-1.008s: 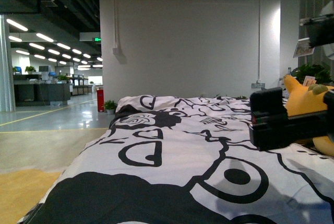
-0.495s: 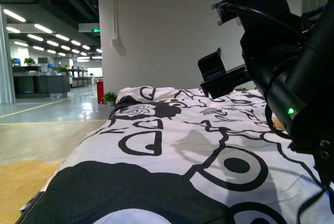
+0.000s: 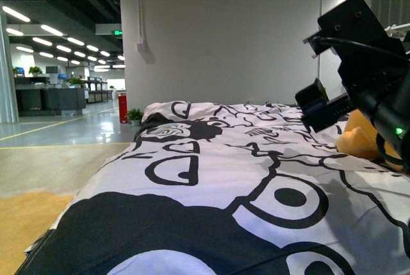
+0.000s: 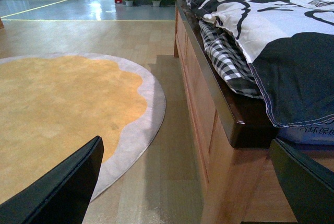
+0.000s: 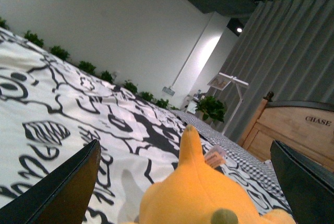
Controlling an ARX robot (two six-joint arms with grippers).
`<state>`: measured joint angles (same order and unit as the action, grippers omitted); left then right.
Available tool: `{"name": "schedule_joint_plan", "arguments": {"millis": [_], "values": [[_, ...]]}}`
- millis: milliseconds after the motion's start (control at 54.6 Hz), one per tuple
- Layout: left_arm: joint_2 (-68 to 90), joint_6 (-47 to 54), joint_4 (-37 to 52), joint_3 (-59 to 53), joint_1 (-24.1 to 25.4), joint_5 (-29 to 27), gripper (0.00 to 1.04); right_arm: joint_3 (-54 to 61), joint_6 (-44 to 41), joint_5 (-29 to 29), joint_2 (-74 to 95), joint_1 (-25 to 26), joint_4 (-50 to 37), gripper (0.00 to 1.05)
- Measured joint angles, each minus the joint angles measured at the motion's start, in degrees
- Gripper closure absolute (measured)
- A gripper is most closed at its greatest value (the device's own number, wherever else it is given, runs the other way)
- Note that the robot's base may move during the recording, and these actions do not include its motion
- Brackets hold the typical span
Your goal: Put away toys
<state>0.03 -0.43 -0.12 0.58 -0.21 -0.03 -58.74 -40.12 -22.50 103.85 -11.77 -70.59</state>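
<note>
The toy (image 3: 359,139) is an orange-yellow plush lying on the black-and-white duvet (image 3: 211,179) at the right side of the bed, partly hidden by my right arm. My right gripper (image 3: 318,104) hovers open just left of and above it. In the right wrist view the toy (image 5: 201,195) fills the space between the two black fingers (image 5: 60,192), a pointed ear and a paper tag sticking up; the open right gripper (image 5: 183,153) does not touch it. My left gripper (image 4: 185,153) is open and holds nothing, low beside the bed, over the wooden floor.
The wooden bed frame (image 4: 219,114) edge runs close to the left gripper. A round orange rug (image 4: 57,109) with a grey rim lies on the floor. A wooden headboard (image 5: 292,125), grey curtains and potted plants (image 5: 211,108) stand beyond the toy.
The right arm, raised across the middle of the front view half a second ago, has swung right and lower. The toy, then hidden, shows again beside the gripper.
</note>
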Motion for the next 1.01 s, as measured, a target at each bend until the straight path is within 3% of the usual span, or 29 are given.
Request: {"name": "schedule_joint_plan", "arguments": {"millis": [311, 623, 1008], "values": [[0.0, 0.0, 0.0, 0.0, 0.0, 0.0, 0.06, 0.9, 1.2, 0.2, -0.4, 4.4, 3.5, 0.07], [0.0, 0.0, 0.0, 0.0, 0.0, 0.0, 0.06, -3.0, 2.6, -1.3, -0.2, 4.9, 11.4, 0.07], [0.0, 0.0, 0.0, 0.0, 0.0, 0.0, 0.06, -3.0, 3.0, -3.7, 0.9, 8.1, 14.5, 0.07]]}}
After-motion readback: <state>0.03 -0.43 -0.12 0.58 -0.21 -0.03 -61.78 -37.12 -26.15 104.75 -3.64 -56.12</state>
